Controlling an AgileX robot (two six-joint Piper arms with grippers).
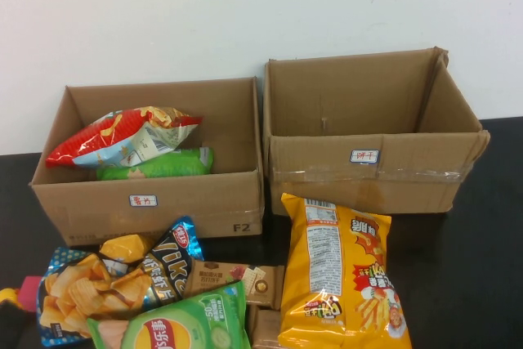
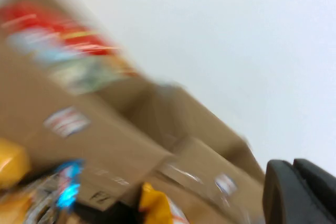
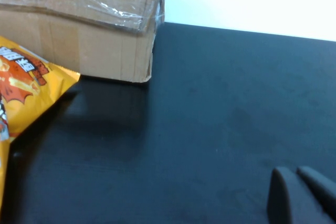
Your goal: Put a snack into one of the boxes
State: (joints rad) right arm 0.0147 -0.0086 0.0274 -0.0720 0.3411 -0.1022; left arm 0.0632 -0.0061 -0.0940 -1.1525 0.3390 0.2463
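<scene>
I see bare table (image 3: 226, 119) right of the yellow chip bag (image 1: 343, 275), lying lengthwise toward the right box (image 1: 372, 132). Left gripper (image 2: 299, 192), right gripper (image 3: 302, 195): jaws closed, empty.

Your left end effector (image 2: 299, 192) and right end effector (image 3: 302, 195) each show only dark fingertips on their wrist cameras.

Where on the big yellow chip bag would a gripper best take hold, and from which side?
Probably the yellow chip bag by its top sealed edge nearest the right box, coming from above: it lies flat, and that seam is thin and unobstructed. The right gripper is over bare table beside it; the left gripper is barely visible.
</scene>
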